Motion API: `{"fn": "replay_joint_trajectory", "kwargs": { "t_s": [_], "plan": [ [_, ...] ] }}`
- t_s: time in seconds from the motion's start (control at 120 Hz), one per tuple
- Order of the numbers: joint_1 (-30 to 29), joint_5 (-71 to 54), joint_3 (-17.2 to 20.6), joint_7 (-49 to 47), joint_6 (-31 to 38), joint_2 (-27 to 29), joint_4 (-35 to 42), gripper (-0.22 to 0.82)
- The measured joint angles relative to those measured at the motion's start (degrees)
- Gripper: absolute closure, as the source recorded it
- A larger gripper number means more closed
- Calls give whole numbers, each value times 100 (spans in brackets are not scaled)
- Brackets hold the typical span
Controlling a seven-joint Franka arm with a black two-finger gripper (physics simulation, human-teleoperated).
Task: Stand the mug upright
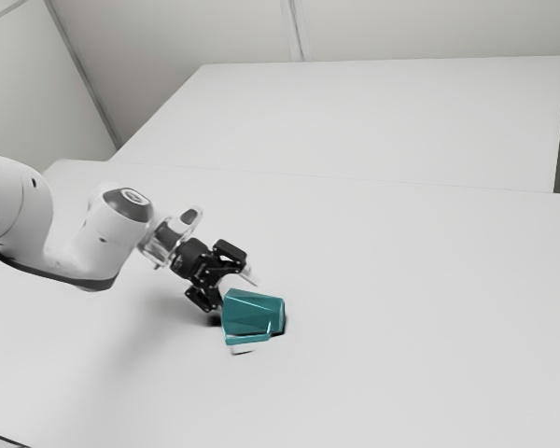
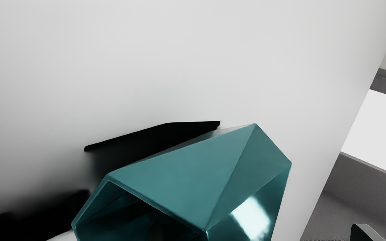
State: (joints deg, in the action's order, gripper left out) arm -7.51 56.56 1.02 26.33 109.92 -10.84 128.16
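The glossy, faceted teal mug (image 1: 253, 312) lies sideways on the smooth pale table (image 1: 401, 289), right by the wide-spread gripper (image 1: 236, 291). The wrist view reveals its dark hollow, the exterior view its handle (image 1: 249, 340).

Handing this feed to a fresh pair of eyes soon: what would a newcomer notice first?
Probably the teal mug, the one strong colour on the pale table, lying on its side with its mouth toward the gripper. Next, the black gripper itself, open right at that mouth, on the arm reaching in from the exterior view's left. In the wrist view, a bright glint on the mug's faceted side also catches the eye.
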Motion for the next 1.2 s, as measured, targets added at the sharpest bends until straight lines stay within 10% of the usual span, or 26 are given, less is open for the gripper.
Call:
{"fn": "replay_joint_trajectory", "kwargs": {
  "t_s": [0.55, 1.2],
  "plan": [
    [85, 225, 73, 168, 33, -54, -38, 63],
    [358, -1244, 75, 98, -21, 634, -583, 75]
  ]
}}
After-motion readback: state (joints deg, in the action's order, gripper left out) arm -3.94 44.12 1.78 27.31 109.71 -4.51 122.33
